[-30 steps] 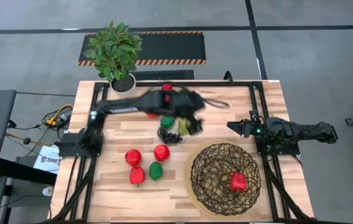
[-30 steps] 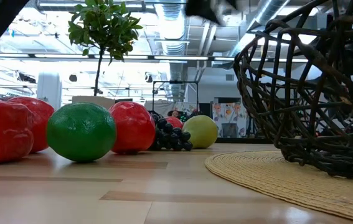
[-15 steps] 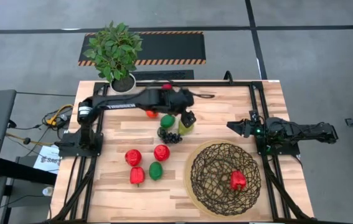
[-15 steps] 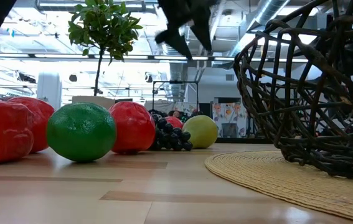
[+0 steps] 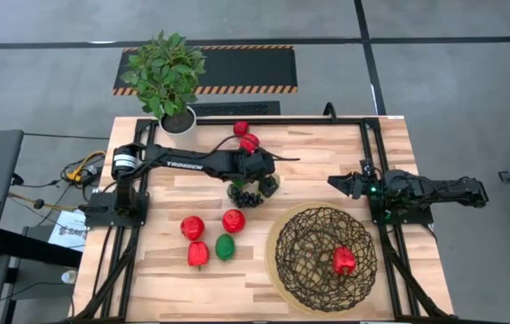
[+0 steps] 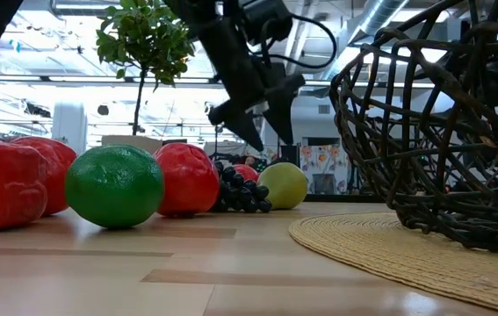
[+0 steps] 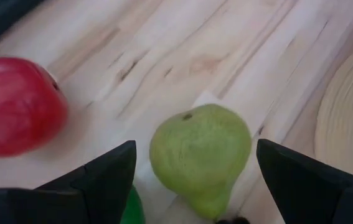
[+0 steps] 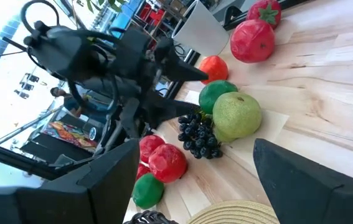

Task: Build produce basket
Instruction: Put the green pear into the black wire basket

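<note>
A green pear (image 7: 201,155) lies on the wooden table beside dark grapes (image 5: 250,198) and a green lime (image 8: 216,94). My left gripper (image 6: 269,139) hovers open just above the pear, slanting down, one finger on either side without touching it. The dark woven basket (image 5: 304,236) sits near the table's front right on its tan round base, and a red pepper (image 5: 344,261) lies inside it. My right gripper (image 5: 344,184) waits open at the table's right side.
Two red fruits (image 5: 246,135) and an orange one (image 8: 212,67) lie near the far edge. Two red apples (image 5: 192,227), a red pepper (image 5: 198,255) and a lime (image 5: 226,247) sit left of the basket. A potted plant (image 5: 169,76) stands at the far left corner.
My left gripper has come down from high over the table to just above the pear, rolling its wrist on the way. Its fingers have stayed apart. The fruits have not moved.
</note>
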`<state>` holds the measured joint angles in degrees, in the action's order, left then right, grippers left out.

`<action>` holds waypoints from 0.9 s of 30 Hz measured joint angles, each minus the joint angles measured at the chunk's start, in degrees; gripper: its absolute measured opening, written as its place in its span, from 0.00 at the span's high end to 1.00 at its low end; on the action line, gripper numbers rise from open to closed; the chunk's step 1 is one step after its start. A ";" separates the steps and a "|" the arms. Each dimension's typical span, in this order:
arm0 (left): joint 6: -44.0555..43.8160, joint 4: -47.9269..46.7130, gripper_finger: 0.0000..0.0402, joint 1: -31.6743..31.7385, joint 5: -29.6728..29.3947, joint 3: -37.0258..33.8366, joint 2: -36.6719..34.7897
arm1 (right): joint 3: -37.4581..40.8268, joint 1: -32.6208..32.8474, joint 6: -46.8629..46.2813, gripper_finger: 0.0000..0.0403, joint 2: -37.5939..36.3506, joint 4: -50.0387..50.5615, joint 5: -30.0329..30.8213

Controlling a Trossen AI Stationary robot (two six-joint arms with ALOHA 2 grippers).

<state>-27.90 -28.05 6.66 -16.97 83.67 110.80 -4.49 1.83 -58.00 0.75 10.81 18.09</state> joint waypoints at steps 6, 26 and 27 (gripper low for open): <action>-0.02 2.85 0.21 0.02 -0.24 -2.08 0.00 | 0.00 0.00 0.00 0.17 0.00 -0.02 0.00; 0.31 6.69 0.07 -0.26 3.22 -3.22 4.30 | 0.00 0.00 -0.02 0.17 -0.02 -0.11 -0.04; 0.05 6.98 0.07 -0.29 3.30 -3.22 4.74 | 0.00 0.00 -0.02 0.17 0.00 -0.08 -0.04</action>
<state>-27.85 -21.07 6.36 -13.67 80.44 115.54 -4.49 1.83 -58.02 0.75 10.72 18.04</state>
